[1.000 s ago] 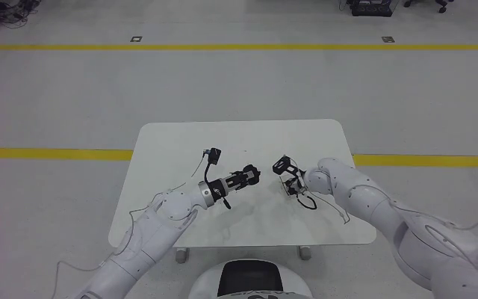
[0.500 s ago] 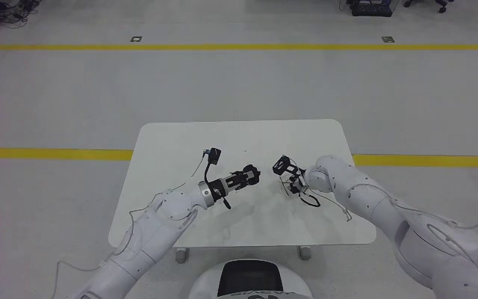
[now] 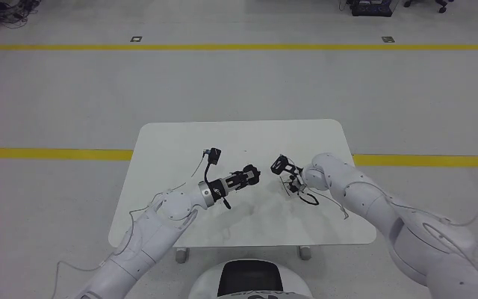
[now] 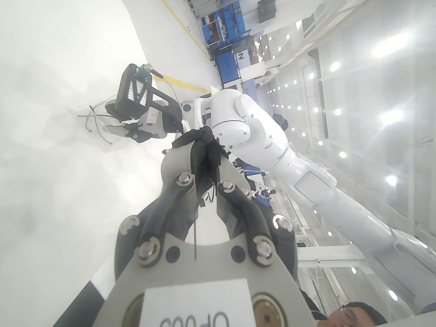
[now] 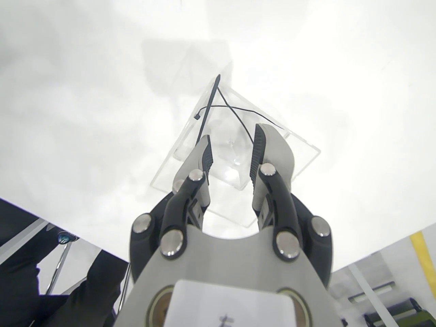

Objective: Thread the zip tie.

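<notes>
Two arms: both reach over the tabletop (image 3: pixel 224 142), with their tips near each other around its middle but not touching.
Ties: several thin black ties (image 5: pixel 208 110) lie crossed on a clear block (image 5: pixel 235 130) that stands on the tabletop. The thickest one runs straight, and its near end passes behind one of the right jaws.
Right jaws: spread, poised just over the block, gripping nothing.
Left jaws: pressed together on a thin black strip (image 4: pixel 195 239), probably another tie, which runs back between them. A dark wad at the tips hides the exact pinch.
Step in hand: most likely the right jaws are lining up to take one tie off the block.
Doing it well: centre the spread jaws across the thick tie alone, well away from where the thinner ones cross it. Come down straight and close on the strap itself, not on the block's edge. Grip near the free end so that a short, stiff length sticks out for threading.
Risk: pinching two ties at once, or nudging the light block and scattering the ties.
Left side: best held steady as the target.
</notes>
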{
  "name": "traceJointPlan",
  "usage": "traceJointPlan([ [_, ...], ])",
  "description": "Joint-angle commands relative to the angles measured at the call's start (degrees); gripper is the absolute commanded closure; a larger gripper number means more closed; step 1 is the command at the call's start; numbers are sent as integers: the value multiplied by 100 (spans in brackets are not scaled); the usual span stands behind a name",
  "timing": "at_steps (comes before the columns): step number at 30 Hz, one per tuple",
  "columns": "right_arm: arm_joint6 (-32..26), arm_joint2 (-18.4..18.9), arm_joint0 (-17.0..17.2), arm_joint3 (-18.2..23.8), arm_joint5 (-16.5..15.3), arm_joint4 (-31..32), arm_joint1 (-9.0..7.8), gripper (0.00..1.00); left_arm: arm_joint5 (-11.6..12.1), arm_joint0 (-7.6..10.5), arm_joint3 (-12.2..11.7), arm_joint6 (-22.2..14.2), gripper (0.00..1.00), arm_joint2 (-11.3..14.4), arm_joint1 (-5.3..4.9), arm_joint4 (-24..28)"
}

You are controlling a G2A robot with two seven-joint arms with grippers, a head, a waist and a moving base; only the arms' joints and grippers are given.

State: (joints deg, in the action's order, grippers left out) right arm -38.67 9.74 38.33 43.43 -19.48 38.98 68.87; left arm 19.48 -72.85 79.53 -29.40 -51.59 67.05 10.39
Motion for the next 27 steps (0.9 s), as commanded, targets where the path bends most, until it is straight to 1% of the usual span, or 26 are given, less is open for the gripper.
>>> traceJointPlan([
  [1,-7,0,-6,-47,0,-36,22,73,0,0,0,0,100,0,0,0],
  [9,-97,0,-3,-261,0,-202,120,78,0,0,0,0,100,0,0,0],
  [13,-112,0,5,-330,0,-205,166,78,0,0,0,0,100,0,0,0],
  [18,-135,0,4,-382,0,-208,206,83,0,0,0,0,100,0,0,0],
  [19,-137,0,5,-388,0,-206,212,86,0,0,0,0,100,0,0,0],
  [20,-137,0,6,-391,0,-199,219,87,0,0,0,0,100,0,0,0],
  [24,-110,0,7,-376,0,-185,222,87,0,0,0,0,100,0,0,0],
  [26,-72,0,10,-354,0,-186,209,84,0,0,0,0,100,0,0,0],
  [27,-19,0,22,-321,0,-207,193,84,0,0,0,0,100,0,0,0],
])
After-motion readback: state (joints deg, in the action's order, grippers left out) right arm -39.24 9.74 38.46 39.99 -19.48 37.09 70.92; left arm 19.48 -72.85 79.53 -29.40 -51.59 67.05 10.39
